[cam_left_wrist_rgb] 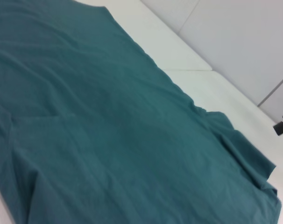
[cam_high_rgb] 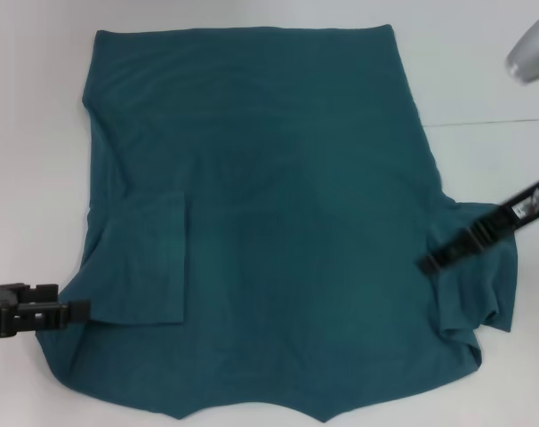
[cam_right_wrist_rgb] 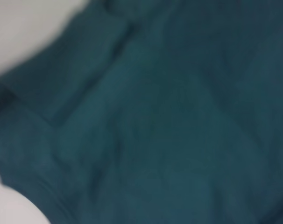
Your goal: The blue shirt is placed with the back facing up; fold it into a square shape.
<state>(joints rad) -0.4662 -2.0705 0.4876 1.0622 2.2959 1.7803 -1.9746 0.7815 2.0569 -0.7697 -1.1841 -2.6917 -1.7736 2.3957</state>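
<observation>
Two tools are at the blue shirt (cam_high_rgb: 278, 213) right now. My left tool (cam_high_rgb: 74, 310) sits at the shirt's left edge by the near left shoulder; its tip hovers over the cloth, but I cannot tell whether it is parted or pinched. My right tool (cam_high_rgb: 427, 262) lies over the right sleeve (cam_high_rgb: 478, 285), and I cannot tell its state either.

I judge the step in hand to be bringing the sleeves inward. The left sleeve (cam_high_rgb: 145, 267) already lies folded onto the body as a flat panel; the right sleeve is rumpled and out to the side. To do this well, I would take the right sleeve at its outer hem, lift only enough to free it from the surface (cam_high_rgb: 29, 133), and lay it across so its fold line runs straight down the shirt's side, matching the left.

The shirt is spread plain side up over the white surface, hem far from me, neckline nearest. It is dark teal, soft knit, mostly flat with shallow creases, bunched only at the right sleeve.
</observation>
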